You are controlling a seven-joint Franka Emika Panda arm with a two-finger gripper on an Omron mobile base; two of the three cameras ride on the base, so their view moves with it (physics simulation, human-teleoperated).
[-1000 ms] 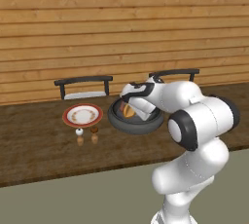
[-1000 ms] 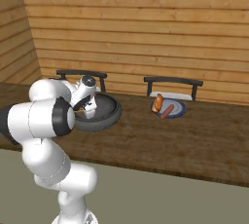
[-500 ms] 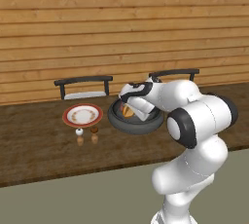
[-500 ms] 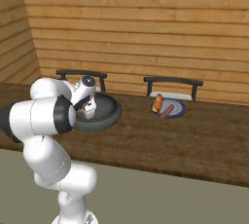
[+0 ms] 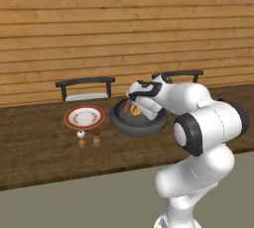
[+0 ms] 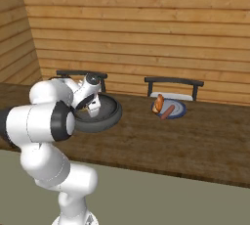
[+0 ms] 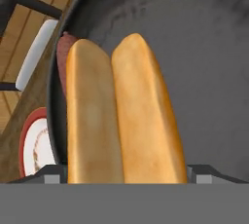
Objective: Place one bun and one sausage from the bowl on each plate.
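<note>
The gripper (image 7: 124,177) is down inside the bowl (image 5: 139,123), its fingertips (image 7: 54,173) standing wide on either side of the bun (image 7: 124,116); they press it. One split bun is between the fingers, starting to rise with the gripper, and one dark red sausage (image 7: 63,62) lies apart from it, between the bun and the bowl's wall. The bowl sits on the wooden counter (image 5: 44,147), roughly midway between the two plates.

Beside the bowl, to the robot's left, is the white plate (image 5: 84,117) with a red-brown rim; nothing lies on it. Just nearer than that plate stand two small shakers (image 5: 88,133), one white and one brown.

To the right of the bowl, well apart from it, is the blue plate (image 6: 175,108), which holds one bun and one sausage side by side.

Beyond the bowl, two dark chairs (image 6: 173,86) stand against the plank wall (image 5: 124,28), one behind each plate.
</note>
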